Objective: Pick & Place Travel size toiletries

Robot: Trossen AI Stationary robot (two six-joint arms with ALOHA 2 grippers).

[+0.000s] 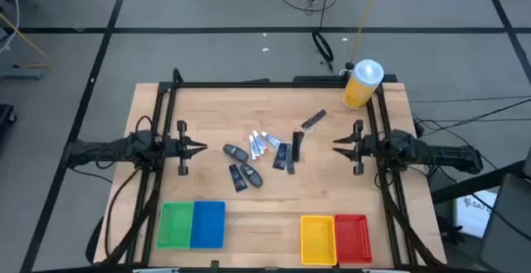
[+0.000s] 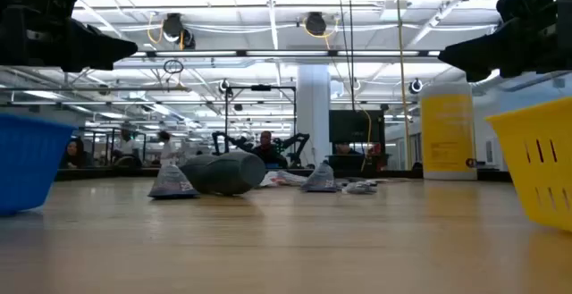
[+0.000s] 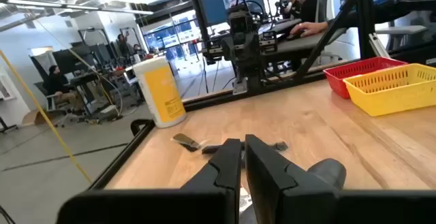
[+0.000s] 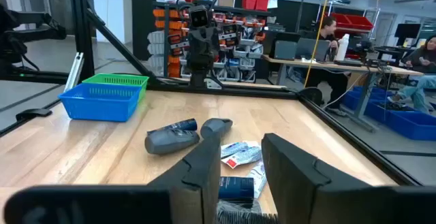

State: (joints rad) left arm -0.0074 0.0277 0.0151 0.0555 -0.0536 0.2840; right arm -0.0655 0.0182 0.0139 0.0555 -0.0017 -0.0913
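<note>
At the middle of a wooden work table point(image 1: 274, 215), a scatter of travel size toiletries point(image 1: 264, 154) lies untouched: dark grey mini bottles point(image 1: 235, 151), white-and-blue tubes point(image 1: 264, 143) and slim dark sticks point(image 1: 312, 120), all on the bare wood between two waiting arms. The left gripper point(image 1: 202, 148) hangs at the table's left side with its fingers nearly together; the right gripper point(image 1: 337, 145) hangs at the right side, fingers parted a little, neither holding anything. The green basket point(image 1: 175, 224), blue basket point(image 1: 208, 223), yellow basket point(image 1: 317, 239) and red basket point(image 1: 352, 237) along the near edge show nothing inside. By all appearances the sorting has yet to begin. A large yellow bottle point(image 1: 362, 84) stands at the far right corner.
</note>
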